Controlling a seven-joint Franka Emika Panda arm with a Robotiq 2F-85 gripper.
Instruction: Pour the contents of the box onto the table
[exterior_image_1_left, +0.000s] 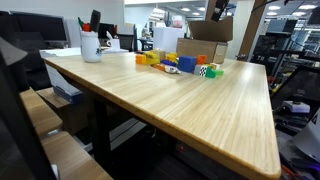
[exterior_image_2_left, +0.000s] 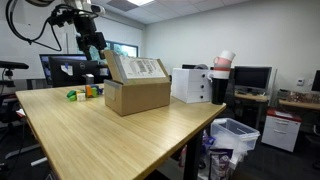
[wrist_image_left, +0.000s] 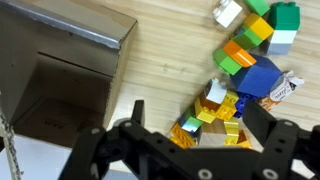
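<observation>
in an exterior view the box (exterior_image_1_left: 200, 48) stands on the tabletop (exterior_image_1_left: 180, 110), flaps up. the contents (exterior_image_1_left: 175, 63) lie scattered just beside it, toward the white mug (exterior_image_1_left: 90, 45). the gripper (exterior_image_1_left: 222, 8) hangs above the contents.

in an exterior view the gripper (exterior_image_2_left: 95, 45) hovers above the contents (exterior_image_2_left: 85, 92), just past the box (exterior_image_2_left: 137, 95) on the tabletop (exterior_image_2_left: 110, 140).

in the wrist view the gripper (wrist_image_left: 190, 135) is spread wide and holds nothing. the contents (wrist_image_left: 250, 70) lie just ahead of it on the tabletop (wrist_image_left: 170, 60), and the box (wrist_image_left: 60, 80) sits off to the side. the pour looks done.
</observation>
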